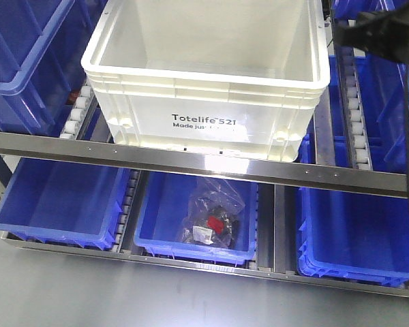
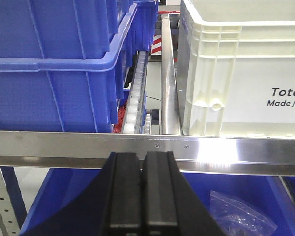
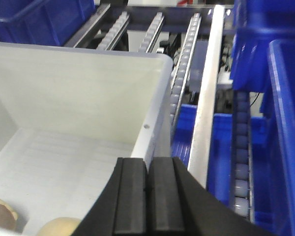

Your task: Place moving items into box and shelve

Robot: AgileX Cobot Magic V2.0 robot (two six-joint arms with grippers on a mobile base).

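Metal flow rack (image 1: 191, 162) with roller tracks, filling the front view. On its upper level, centred, large white rectangular plastic tote (image 1: 204, 88) with ribbed rim and black print "Totelife 521 Made just...", front wall just behind the steel front rail. Flanked on both sides by tall blue plastic bins (image 1: 24, 61), stacked at left. Below the rail, three shallow blue plastic bins side by side; middle one (image 1: 194, 218) holding a clear plastic bag of dark parts (image 1: 211, 221). Inside the white tote, on its floor at the lower edge of the right wrist view, two rounded lumps near each other: pinkish-brown one (image 3: 2, 212) at far left, pale yellow one (image 3: 59, 227) beside it, both partly cut off. Left black gripper (image 2: 141, 189) closed, pads pressed together on nothing, hovering in front of the steel rail, left of the tote. Right black gripper (image 3: 147, 196) likewise closed and empty, right of the tote.
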